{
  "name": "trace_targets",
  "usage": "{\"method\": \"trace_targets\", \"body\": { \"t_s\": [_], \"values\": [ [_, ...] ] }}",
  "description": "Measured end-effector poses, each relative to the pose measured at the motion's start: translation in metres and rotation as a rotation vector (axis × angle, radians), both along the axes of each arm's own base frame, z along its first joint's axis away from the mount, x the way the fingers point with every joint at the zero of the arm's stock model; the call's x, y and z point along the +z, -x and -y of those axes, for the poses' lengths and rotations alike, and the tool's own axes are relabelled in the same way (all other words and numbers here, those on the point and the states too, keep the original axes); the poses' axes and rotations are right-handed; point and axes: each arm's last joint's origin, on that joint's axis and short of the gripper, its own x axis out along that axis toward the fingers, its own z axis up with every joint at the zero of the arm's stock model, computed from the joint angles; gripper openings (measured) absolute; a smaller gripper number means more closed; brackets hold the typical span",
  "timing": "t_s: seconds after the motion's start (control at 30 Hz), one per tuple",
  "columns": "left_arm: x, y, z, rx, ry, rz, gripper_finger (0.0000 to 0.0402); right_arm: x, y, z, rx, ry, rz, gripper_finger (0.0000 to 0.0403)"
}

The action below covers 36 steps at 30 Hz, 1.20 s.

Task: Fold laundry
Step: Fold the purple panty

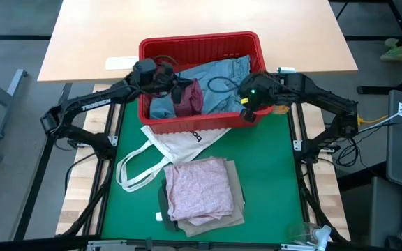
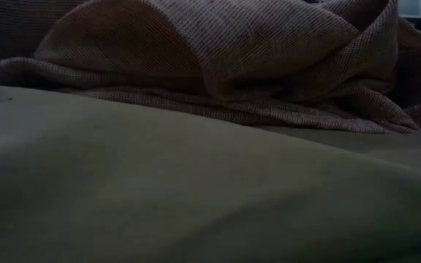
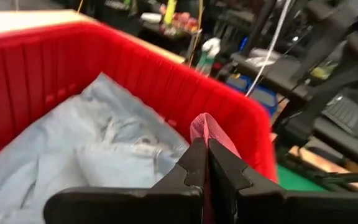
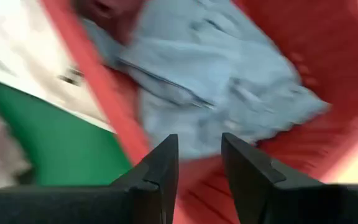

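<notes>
A red basket [image 1: 201,40] at the table's far side holds light blue jeans [image 1: 222,77] and a dark red garment [image 1: 192,97]. My left gripper [image 1: 180,86] is over the basket's left half, shut on that garment [image 3: 205,127]. My right gripper [image 1: 248,110] hangs open over the basket's right near corner, with nothing between its fingers [image 4: 199,155]; jeans [image 4: 216,81] and the basket wall lie below it. On the green mat a folded mottled pink top [image 1: 199,187] lies on folded beige trousers [image 1: 237,209]. Both fill the low view, pink top [image 2: 232,58] over trousers [image 2: 159,190]. My left gripper pinches a fold of the dark red garment [image 3: 209,132] between its two fingertips; a bit of cloth stands out past the tips. The fingers come nearly level from the table's left. The garment hangs below them, its lower part in the basket beside the jeans.
A white tote bag [image 1: 176,143] with black lettering lies on the mat between the basket and the folded pile, its handles [image 1: 132,174] toward the left. A wooden table [image 1: 89,42] stands behind the basket. Bare green mat [image 1: 271,167] shows at the right.
</notes>
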Motion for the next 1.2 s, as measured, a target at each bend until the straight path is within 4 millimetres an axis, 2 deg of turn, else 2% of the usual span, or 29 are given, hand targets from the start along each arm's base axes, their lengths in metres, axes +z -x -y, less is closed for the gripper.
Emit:
{"method": "trace_targets", "body": {
  "t_s": [0.27, 0.47, 0.87, 1.2],
  "values": [
    [0.033, 0.016, 0.03, -0.092, -0.018, 0.122, 0.0, 0.003, -0.03, -0.004, 0.188, -0.191, 0.233, 0.0122],
    [0.048, 0.025, 0.048, -0.137, -0.048, 0.174, 0.0, -0.008, -0.053, -0.01, 0.234, -0.231, 0.255, 0.0122],
    [0.051, 0.019, 0.072, -0.227, -0.049, 0.182, 0.0, -0.043, -0.1, -0.022, 0.277, -0.239, 0.227, 0.0122],
    [0.047, 0.018, 0.074, -0.231, -0.029, 0.142, 0.0, -0.039, -0.113, -0.026, 0.184, -0.311, 0.377, 0.0122]
  ]
}}
